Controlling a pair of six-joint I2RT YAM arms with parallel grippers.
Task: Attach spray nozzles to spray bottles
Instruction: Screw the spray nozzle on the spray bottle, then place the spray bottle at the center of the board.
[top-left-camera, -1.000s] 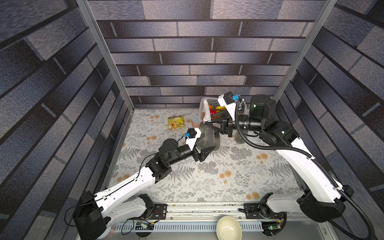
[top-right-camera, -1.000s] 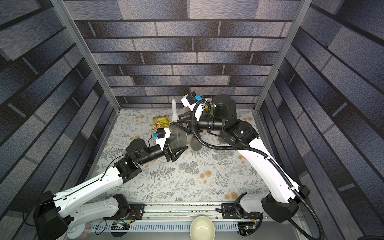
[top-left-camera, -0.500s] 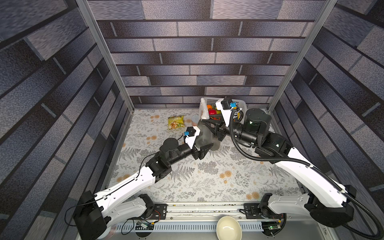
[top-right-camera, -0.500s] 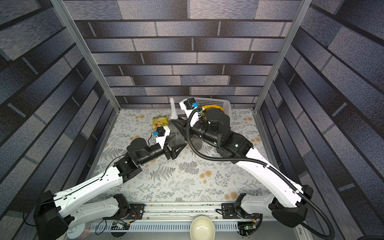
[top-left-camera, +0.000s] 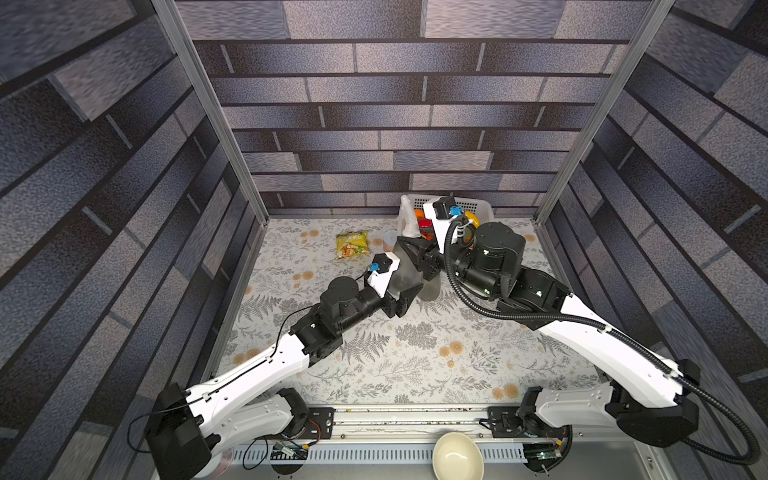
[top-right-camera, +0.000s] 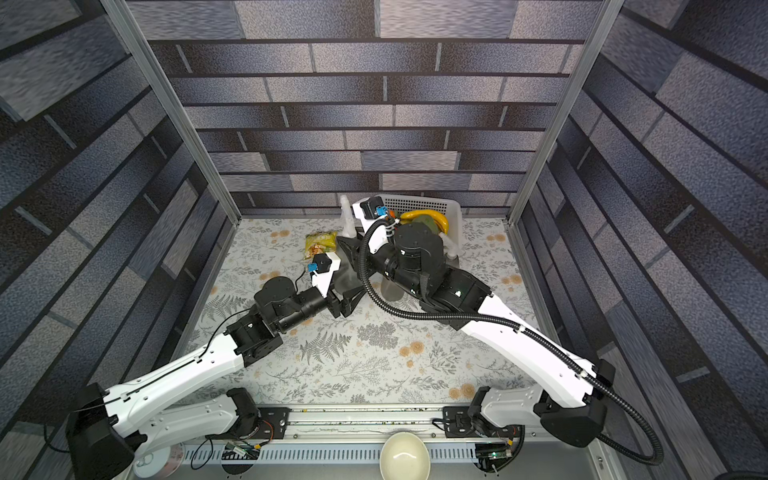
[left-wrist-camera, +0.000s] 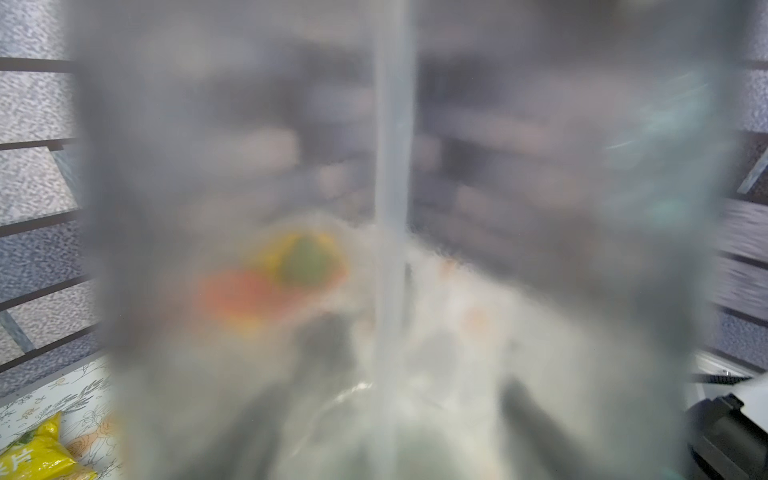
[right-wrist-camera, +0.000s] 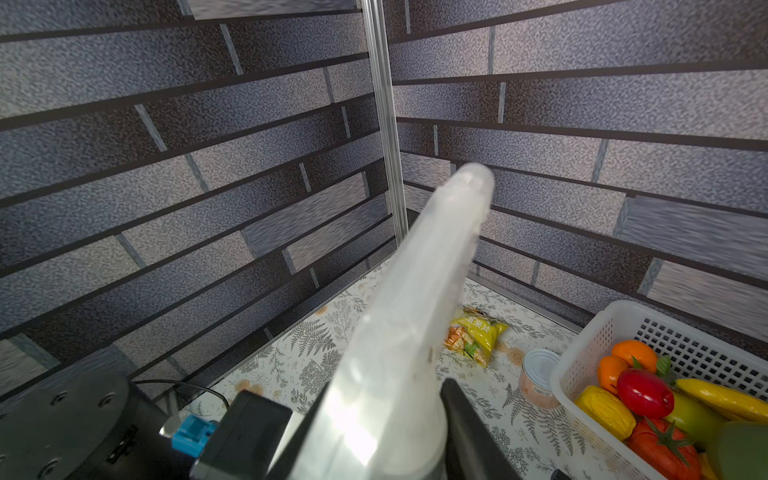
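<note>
A smoky-grey spray bottle (top-left-camera: 411, 274) is held up in the air over mid-table with my left gripper (top-left-camera: 405, 289) shut on its body. It fills the left wrist view as a blurred grey wall (left-wrist-camera: 249, 166), and a dip tube (left-wrist-camera: 390, 208) runs down inside it. A clear-whitish spray nozzle (top-left-camera: 407, 216) sits on its neck. My right gripper (top-left-camera: 419, 254) is at the nozzle's base. In the right wrist view the nozzle (right-wrist-camera: 436, 270) runs out between the black fingers (right-wrist-camera: 461, 415), which lie against both its sides. A second grey bottle (top-left-camera: 431, 289) stands just behind, partly hidden.
A yellow snack bag (top-left-camera: 352, 245) and a pinkish tin can (right-wrist-camera: 540, 378) lie at the back. A white basket (right-wrist-camera: 582, 365) of fruit stands in the back right corner. A cream bowl (top-left-camera: 457, 459) sits off the front edge.
The right gripper has hardly shifted, its wrist turning at the nozzle. The left arm and the bottle have stayed put.
</note>
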